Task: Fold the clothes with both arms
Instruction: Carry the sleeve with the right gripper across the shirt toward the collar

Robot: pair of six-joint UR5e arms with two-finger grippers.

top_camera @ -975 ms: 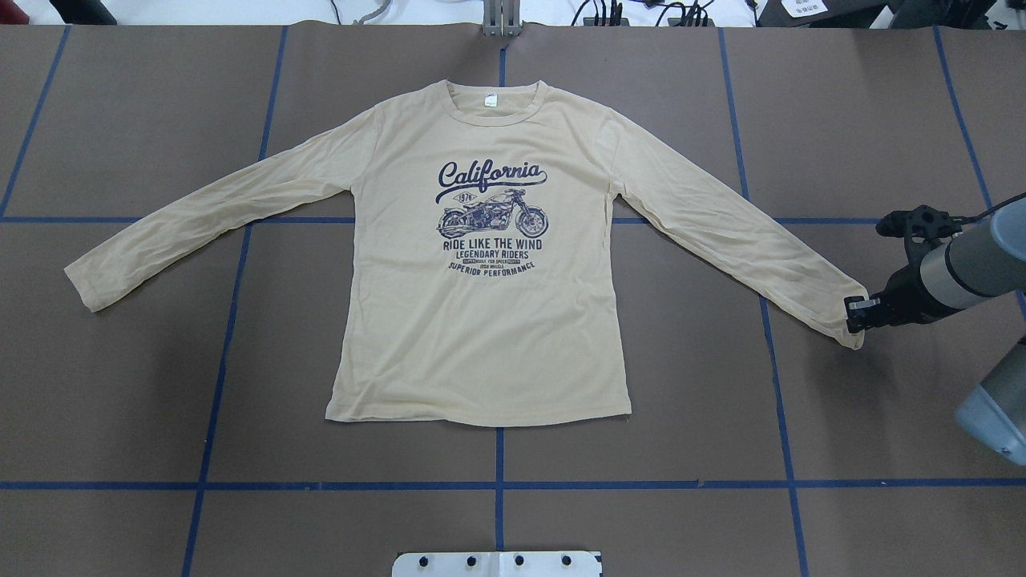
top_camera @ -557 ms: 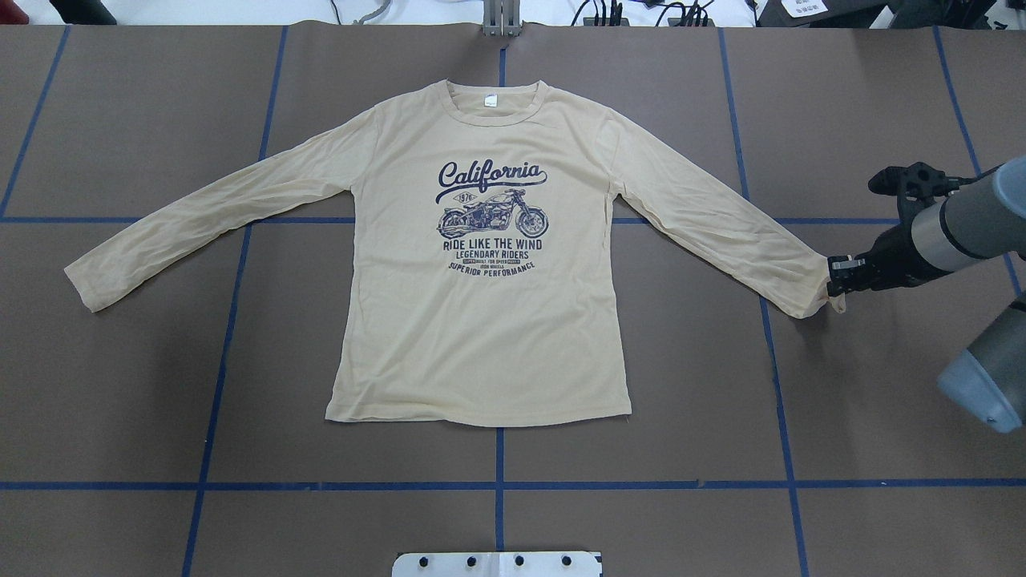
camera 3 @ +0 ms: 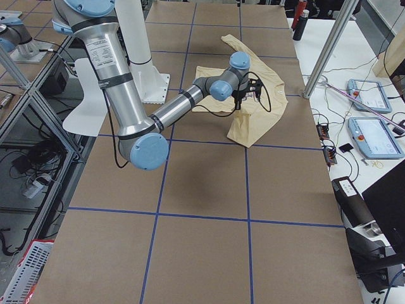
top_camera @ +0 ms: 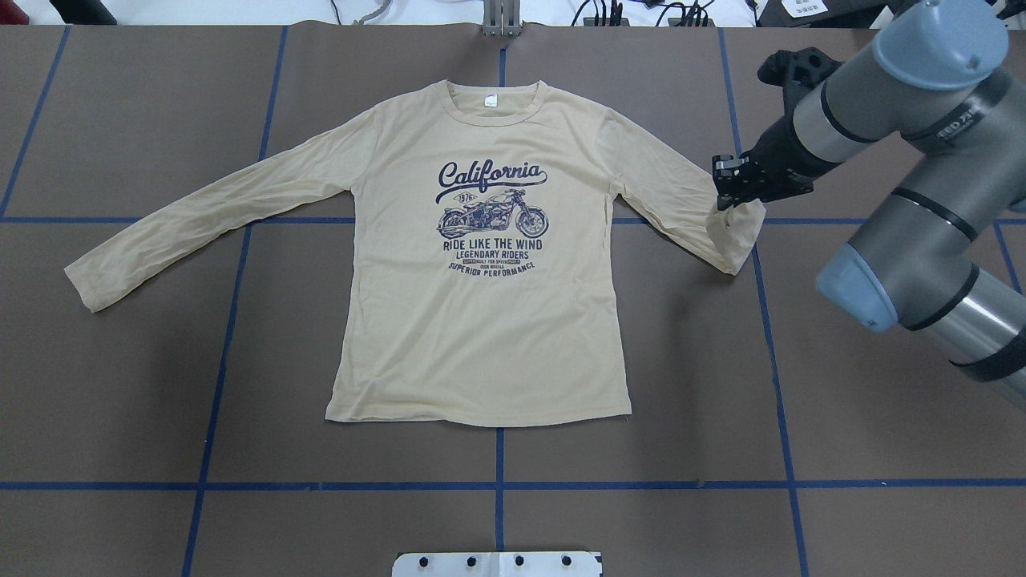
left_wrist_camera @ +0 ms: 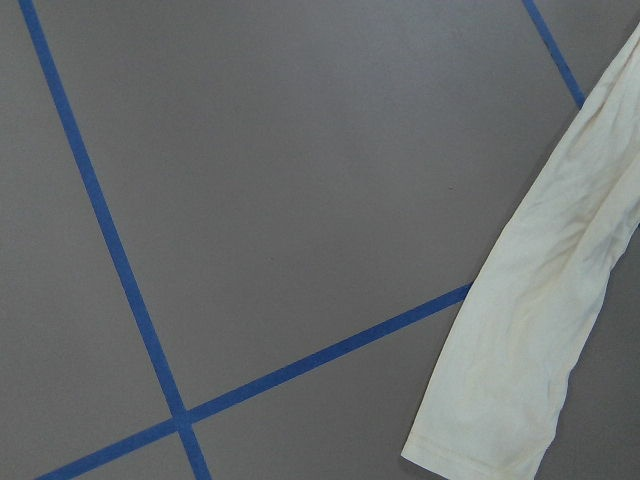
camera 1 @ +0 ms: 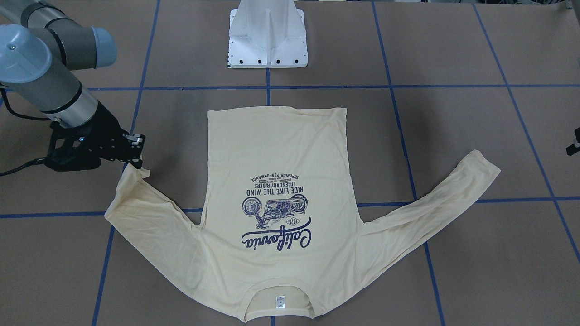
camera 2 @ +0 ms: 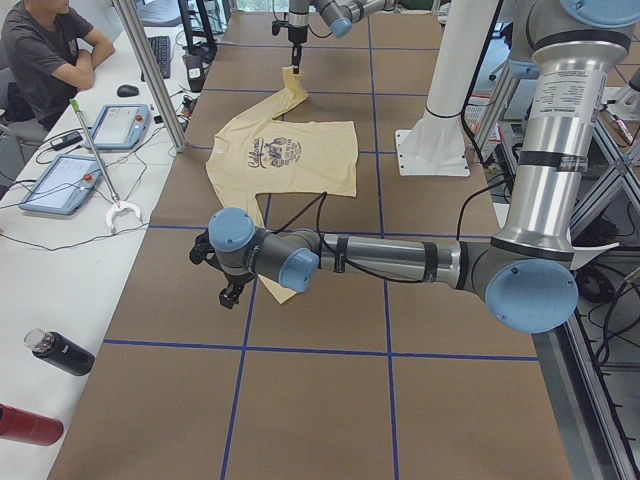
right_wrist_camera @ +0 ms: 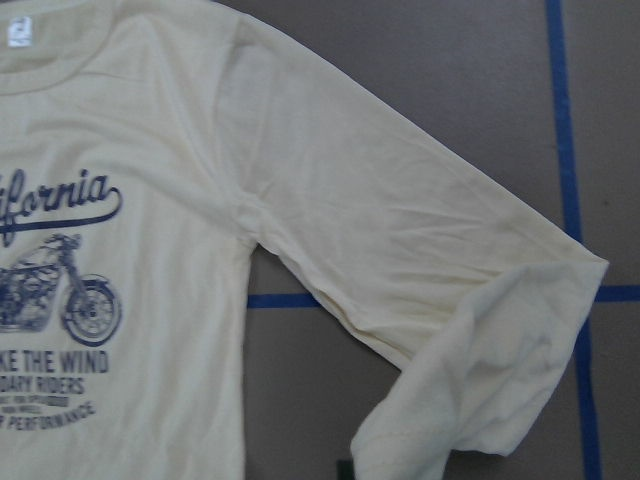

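You'll find the T-shirt lying print-up and flat in the middle of the brown table, collar away from the robot, its hem towards the white pedestal base. The right gripper has its fingers closed tight on the cuff of the right sleeve, and that is where your change lies.

A second ago that cuff sat far out near the table's right edge, with the sleeve stretched straight. Now the gripper has carried it up and inward, across the blue tape line, so the sleeve is doubled back on itself: the outer half hangs from the fingers and drapes over the inner half, the fold sagging just beside the tape. The right arm has swung with it and now fills much more of the overhead view's right side.

Compare the rest and you'll see nothing shifted: the body, the navy print, the neck label and the left sleeve lie as they did, the left sleeve fully stretched out.

The left gripper hangs above the table near that sleeve's end, apart from the cloth; you cannot tell from these views how wide its jaws stand
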